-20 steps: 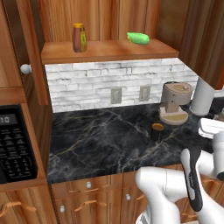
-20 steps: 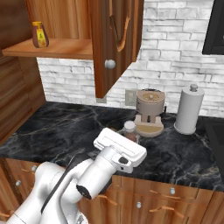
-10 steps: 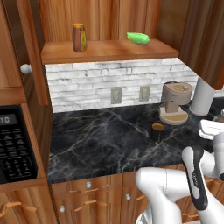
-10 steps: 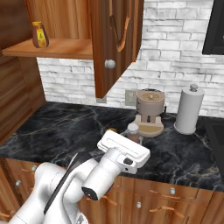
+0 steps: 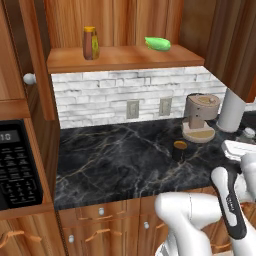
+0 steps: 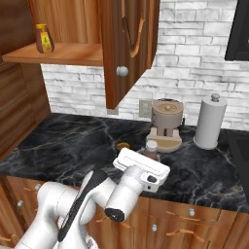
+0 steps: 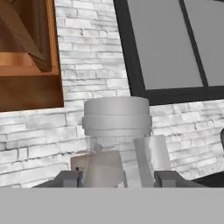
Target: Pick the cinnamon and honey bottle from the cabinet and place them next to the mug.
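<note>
The white arm's two-finger gripper (image 7: 116, 178) is sitting low over the right part of the black marbled stone counter (image 5: 115, 160), and in the hand view its two dark finger tips (image 7: 65, 178) are standing on either side of the tall slim clear shaker of reddish-brown cinnamon (image 7: 116, 140), whose wide grey cap is filling the space just above them; the jaws are clamping that bottle. In the right base view the cinnamon's grey cap (image 6: 152, 145) is showing just behind the white hand, close in front of the beige round coffee appliance (image 6: 167, 124). The small dark mug with the orange-yellow top (image 5: 179, 149) is standing on the counter just left of and in front of that appliance, near the held bottle. The short amber honey bottle with the yellow cap (image 5: 90, 43) is standing upright on the thick wooden shelf of the warm brown wall cabinet (image 5: 120, 57), toward its left end, well apart from a green object (image 5: 158, 43) lying on the shelf's right side. A white paper towel roll (image 6: 209, 122) is standing right of the appliance.
</note>
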